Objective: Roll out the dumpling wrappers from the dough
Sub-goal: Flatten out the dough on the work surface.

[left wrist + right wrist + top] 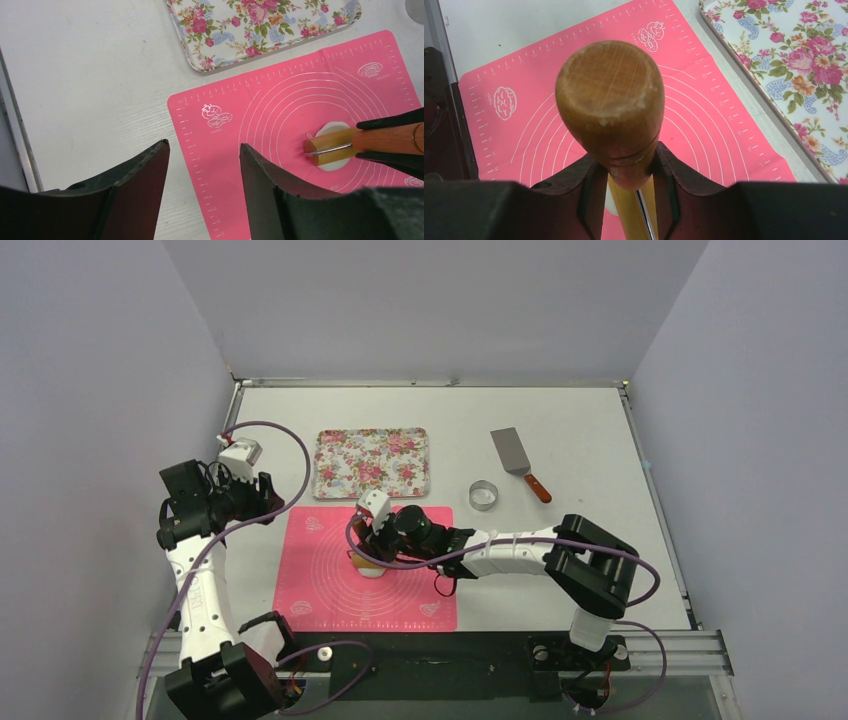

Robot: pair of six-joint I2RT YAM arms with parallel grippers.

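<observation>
The rounded wooden butt of the rolling pin [609, 105] fills the right wrist view, its end grain scuffed pale at the rim. The right jaws are clenched on the handle's neck just below it, one dark finger [559, 205] on either side. Beyond the handle the paler roller runs down onto the pink mat [330, 585] (a thin metal rod shows alongside it).

In the left wrist view the roller lies across the dumpling wrapper [331, 131], a small flat white round whose edge shows on both sides of the wood. It sits inside the mat's printed rings, near the middle of the mat. From above, the right arm [520, 550] stretches leftward over the mat's right edge.

The left jaws are released, fingers [135, 190] well apart with nothing between them. They hang over the bare surface [580, 420] just off the mat's far left corner.

Past the mat's far edge lies a floral tray [371, 462]. To its right are a metal ring cutter [484, 495] and, farther back, a spatula [512, 452] with a reddish handle, the two near each other but not touching.
</observation>
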